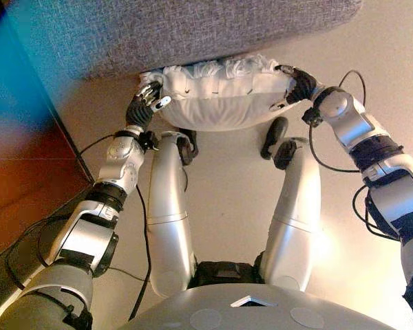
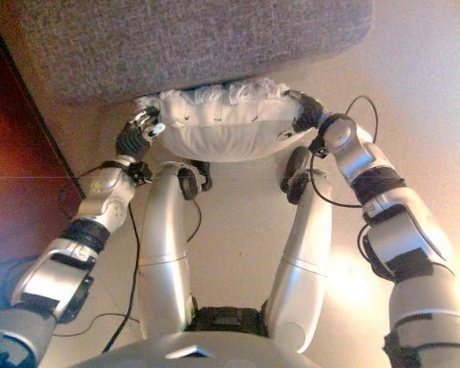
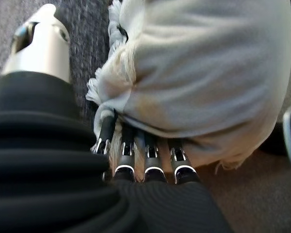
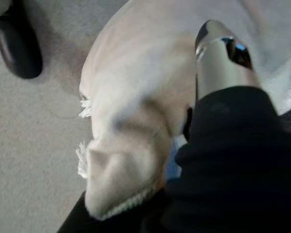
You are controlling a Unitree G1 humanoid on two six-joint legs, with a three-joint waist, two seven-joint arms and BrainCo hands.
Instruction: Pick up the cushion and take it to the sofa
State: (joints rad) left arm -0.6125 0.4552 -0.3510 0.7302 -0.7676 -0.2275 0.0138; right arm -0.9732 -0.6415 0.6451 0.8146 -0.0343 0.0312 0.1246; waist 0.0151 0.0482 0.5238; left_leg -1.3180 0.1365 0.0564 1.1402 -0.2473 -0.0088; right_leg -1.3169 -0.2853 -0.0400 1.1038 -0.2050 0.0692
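Cushion [image 1: 220,96], white with a fringed edge, hung between both hands against the front edge of the grey sofa [image 1: 193,31]. Left hand [image 1: 146,103] curled under one end; right hand [image 1: 297,86] gripped the other end.

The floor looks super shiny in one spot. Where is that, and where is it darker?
Both eye views: the floor glares brightest on the robot's right, in a washed-out patch. Left eye view: it is dimmer close under the sofa, beside the cushion. Left wrist view: the cushion is bright across its bulge and dimmer along its fringed edge.
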